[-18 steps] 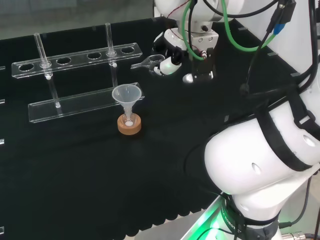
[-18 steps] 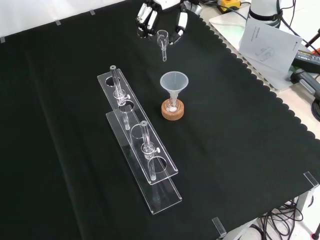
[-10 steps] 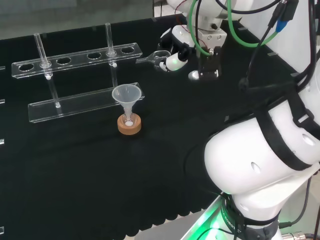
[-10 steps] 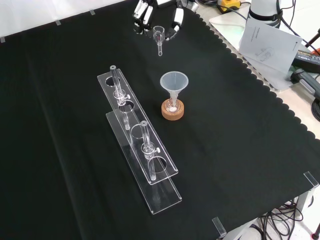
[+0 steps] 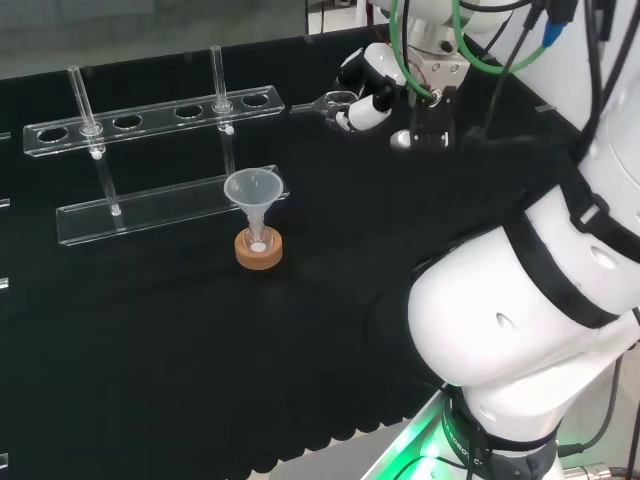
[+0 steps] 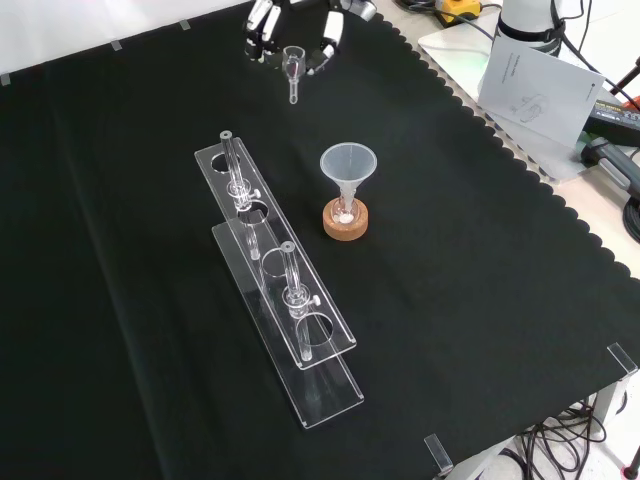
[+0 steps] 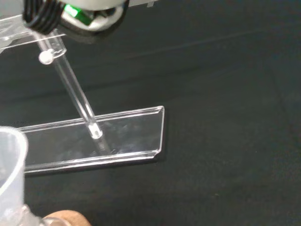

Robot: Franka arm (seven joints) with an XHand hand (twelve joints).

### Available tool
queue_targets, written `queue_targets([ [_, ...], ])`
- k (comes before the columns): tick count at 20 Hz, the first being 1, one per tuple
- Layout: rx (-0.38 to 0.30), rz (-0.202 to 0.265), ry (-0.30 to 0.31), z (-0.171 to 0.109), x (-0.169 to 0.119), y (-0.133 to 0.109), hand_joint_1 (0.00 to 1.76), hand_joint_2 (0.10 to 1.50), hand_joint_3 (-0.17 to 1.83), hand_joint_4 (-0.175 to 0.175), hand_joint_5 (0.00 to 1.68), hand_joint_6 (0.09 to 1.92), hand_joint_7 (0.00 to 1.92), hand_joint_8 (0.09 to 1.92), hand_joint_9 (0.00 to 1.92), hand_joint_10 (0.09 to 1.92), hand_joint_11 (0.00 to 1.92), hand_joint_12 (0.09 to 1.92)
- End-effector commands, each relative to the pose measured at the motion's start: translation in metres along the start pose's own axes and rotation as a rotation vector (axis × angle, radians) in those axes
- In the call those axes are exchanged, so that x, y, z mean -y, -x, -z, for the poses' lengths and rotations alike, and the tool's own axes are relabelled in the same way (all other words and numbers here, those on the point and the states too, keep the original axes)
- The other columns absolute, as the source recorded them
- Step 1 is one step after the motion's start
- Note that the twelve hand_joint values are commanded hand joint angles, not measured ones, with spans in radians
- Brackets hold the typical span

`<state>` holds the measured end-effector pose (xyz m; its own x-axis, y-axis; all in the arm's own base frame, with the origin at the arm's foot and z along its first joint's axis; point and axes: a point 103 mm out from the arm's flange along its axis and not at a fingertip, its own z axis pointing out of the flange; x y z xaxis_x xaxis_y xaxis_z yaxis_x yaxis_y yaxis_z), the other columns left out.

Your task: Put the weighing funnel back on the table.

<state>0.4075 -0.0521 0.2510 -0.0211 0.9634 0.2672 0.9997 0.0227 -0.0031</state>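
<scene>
While the hand [image 6: 262,25] hangs at the 12 o'clock edge of the front view, its fingers and thumb are curled in and pinch the weighing funnel [image 6: 293,64] between them. The funnel's small cup is uppermost and its short stem points toward 6 o'clock in that view. The weighing funnel is therefore in the hand and not lying on the desk [image 6: 480,250]. In the head view the hand [image 5: 365,100] sits near 1 o'clock of the picture, and the weighing funnel [image 5: 325,102] juts from the fingertips toward 9 o'clock above the black cloth of the desk [image 5: 150,330]. The big funnel [image 6: 347,163] stands mouth up near the middle of the front view, its stem in a small flask [image 6: 346,212] on a cork ring [image 6: 345,224]. From it, the weighing funnel lies at about 11 o'clock and well apart. In the head view the funnel [image 5: 253,188] and cork ring [image 5: 259,252] stand between 7 and 8 o'clock from the hand. A clear rack [image 6: 290,330] runs from 11 o'clock to 5 o'clock across the front view, just beside the funnel at its 9 o'clock side, and two glass tubes [image 6: 232,165] [image 6: 290,275] stand upright in it. The wrist view looks down on the rack's base plate [image 7: 122,136], where one tube [image 7: 75,94] meets it at a slant. The funnel's rim [image 7: 11,160] and a bit of the cork ring [image 7: 61,219] show close by.
</scene>
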Motion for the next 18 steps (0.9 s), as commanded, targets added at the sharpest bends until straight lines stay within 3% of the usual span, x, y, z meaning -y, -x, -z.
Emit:
queue_targets([
  [1,-0.021,-0.039,0.002,-0.003,-0.033,0.039,1.09,0.71,0.63,0.175,1.17,0.85,0.55,0.65,0.94,0.33,0.77,1.07],
  [18,-0.024,-0.063,-0.097,-0.056,-0.093,0.083,1.09,0.71,0.63,0.175,1.17,0.84,0.55,0.65,0.93,0.33,0.77,1.07],
])
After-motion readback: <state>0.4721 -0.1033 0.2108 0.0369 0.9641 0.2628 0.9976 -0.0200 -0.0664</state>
